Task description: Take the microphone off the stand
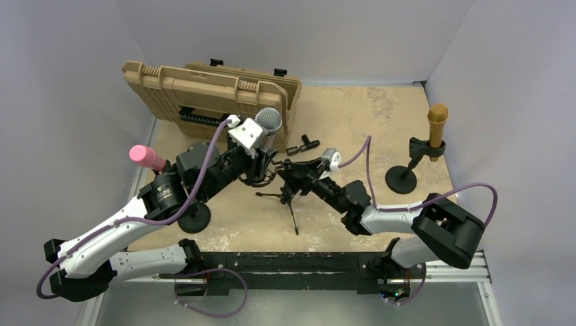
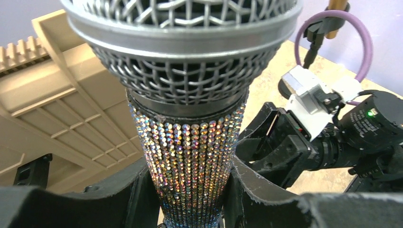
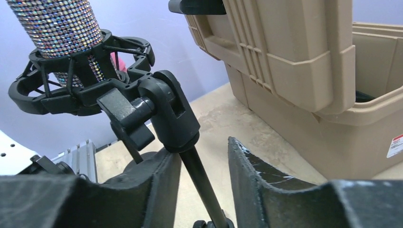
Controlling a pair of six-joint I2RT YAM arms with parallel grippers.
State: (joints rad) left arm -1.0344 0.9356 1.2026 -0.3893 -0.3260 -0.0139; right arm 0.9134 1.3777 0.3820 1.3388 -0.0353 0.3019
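From above, the microphone (image 1: 267, 121) sits in its stand (image 1: 288, 197) mid-tabletop (image 1: 367, 115), between both arms. The left wrist view shows the left tool (image 2: 190, 194) clenched on its sparkly body. The right wrist view shows the right tool (image 3: 204, 175) released, straddling the stand's pole.

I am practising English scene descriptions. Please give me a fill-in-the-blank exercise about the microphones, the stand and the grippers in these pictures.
The sparkly microphone is gripped by the ____ gripper. The right gripper straddles the stand pole ____ the black mount. The spare microphone at the far left is ____. The case behind is ____.
Missing words: left; below; pink; open.
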